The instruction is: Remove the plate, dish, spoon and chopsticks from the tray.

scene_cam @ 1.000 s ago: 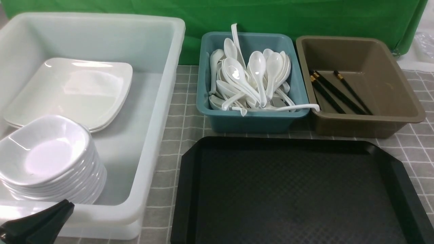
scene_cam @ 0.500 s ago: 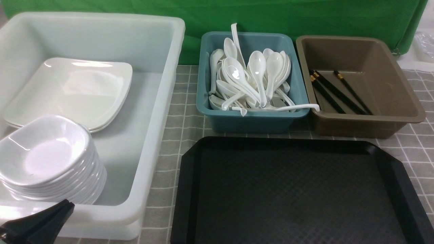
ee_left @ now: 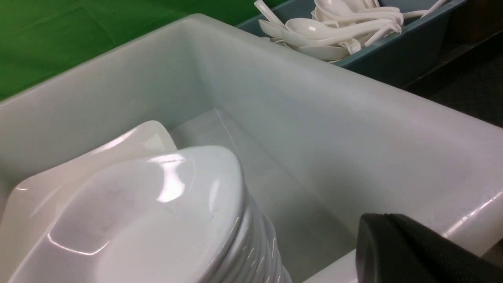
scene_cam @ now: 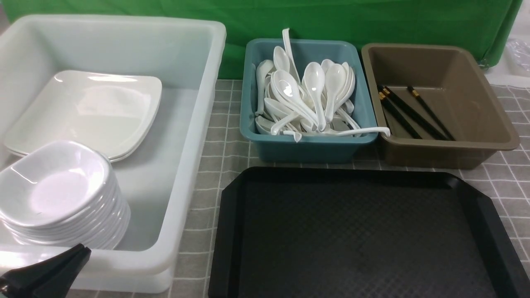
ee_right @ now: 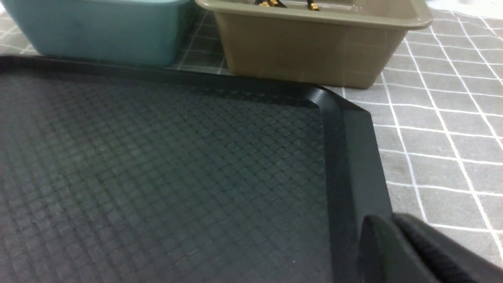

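Front view shows the tray [scene_cam: 476, 198] bare; clearing looks done, nothing left to grasp. Left gripper [scene_cam: 62, 260] appears clenched; right gripper's state is unclear.

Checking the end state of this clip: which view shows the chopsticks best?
The front view: the chopsticks lie full length in the brown tub, gold bands visible, off the tray. The right wrist view shows only their gold-banded ends above the tub's rim. The left wrist view shows none of them.
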`<state>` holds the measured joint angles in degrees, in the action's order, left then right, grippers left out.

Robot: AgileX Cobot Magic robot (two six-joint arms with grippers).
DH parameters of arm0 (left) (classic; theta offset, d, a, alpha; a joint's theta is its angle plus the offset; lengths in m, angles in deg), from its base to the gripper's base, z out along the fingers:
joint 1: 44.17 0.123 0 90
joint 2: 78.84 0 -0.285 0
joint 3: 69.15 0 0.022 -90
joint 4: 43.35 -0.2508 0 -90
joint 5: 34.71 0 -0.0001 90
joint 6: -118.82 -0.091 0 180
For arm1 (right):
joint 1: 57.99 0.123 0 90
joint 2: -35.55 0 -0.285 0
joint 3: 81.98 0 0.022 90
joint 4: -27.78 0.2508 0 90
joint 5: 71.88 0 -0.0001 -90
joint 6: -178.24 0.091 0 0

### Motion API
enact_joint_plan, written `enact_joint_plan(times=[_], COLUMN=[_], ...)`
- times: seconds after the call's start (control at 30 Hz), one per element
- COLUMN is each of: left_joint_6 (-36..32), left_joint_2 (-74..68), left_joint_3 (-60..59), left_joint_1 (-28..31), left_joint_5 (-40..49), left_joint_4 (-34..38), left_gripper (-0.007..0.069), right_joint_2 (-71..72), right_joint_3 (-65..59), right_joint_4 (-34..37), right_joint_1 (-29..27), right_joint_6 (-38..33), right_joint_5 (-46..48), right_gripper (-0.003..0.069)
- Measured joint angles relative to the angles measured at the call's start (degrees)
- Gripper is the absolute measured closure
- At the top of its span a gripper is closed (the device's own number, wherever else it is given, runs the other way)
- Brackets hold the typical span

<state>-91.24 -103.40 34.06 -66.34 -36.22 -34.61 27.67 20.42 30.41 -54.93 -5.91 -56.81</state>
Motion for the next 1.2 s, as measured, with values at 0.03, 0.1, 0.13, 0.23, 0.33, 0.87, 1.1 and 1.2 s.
enact_joint_plan(times=[0.03, 0.1, 0.13, 0.23, 0.33, 0.87, 1.1, 1.2], left_joint_6=[0.38, 1.48, 2.34, 10.70, 19.55, 23.95, 23.90, 23.90], left_joint_2=[1.00, 2.31, 3.53, 9.91, 16.03, 16.84, 16.84, 16.84], left_joint_3=[-0.19, -0.47, -0.63, -0.83, -0.83, -0.77, -0.77, -0.77], left_joint_1=[0.59, 1.58, 2.80, 11.27, 21.69, 28.42, 28.42, 28.42], left_joint_5=[0.27, 0.55, 0.60, -0.80, 1.11, 14.05, 13.93, 13.93], left_joint_4=[-0.34, -0.15, 0.15, 2.71, 4.74, 3.52, 3.48, 3.48], left_gripper=[0.0616, 0.0616, 0.0616, 0.0616, 0.0616, 0.0616, 0.0616, 0.0616], right_joint_2=[0.00, 0.00, 0.00, 0.00, 0.00, 0.02, 0.02, 0.02], right_joint_3=[0.00, 0.00, 0.00, 0.00, 0.00, -0.05, -0.05, -0.05], right_joint_4=[0.00, 0.03, 0.03, 0.03, 0.03, 0.07, 0.07, 0.07], right_joint_1=[0.00, 0.00, 0.00, 0.00, 0.00, 0.00, 0.00, 0.00], right_joint_6=[0.00, 0.00, 0.06, 0.06, 0.06, 0.06, 0.06, 0.06], right_joint_5=[0.05, 0.05, 0.05, 0.00, 0.05, -0.05, -0.10, -0.10], right_gripper=[0.0599, 0.0598, 0.0596, 0.0586, 0.0576, 0.0547, 0.0522, 0.0517])
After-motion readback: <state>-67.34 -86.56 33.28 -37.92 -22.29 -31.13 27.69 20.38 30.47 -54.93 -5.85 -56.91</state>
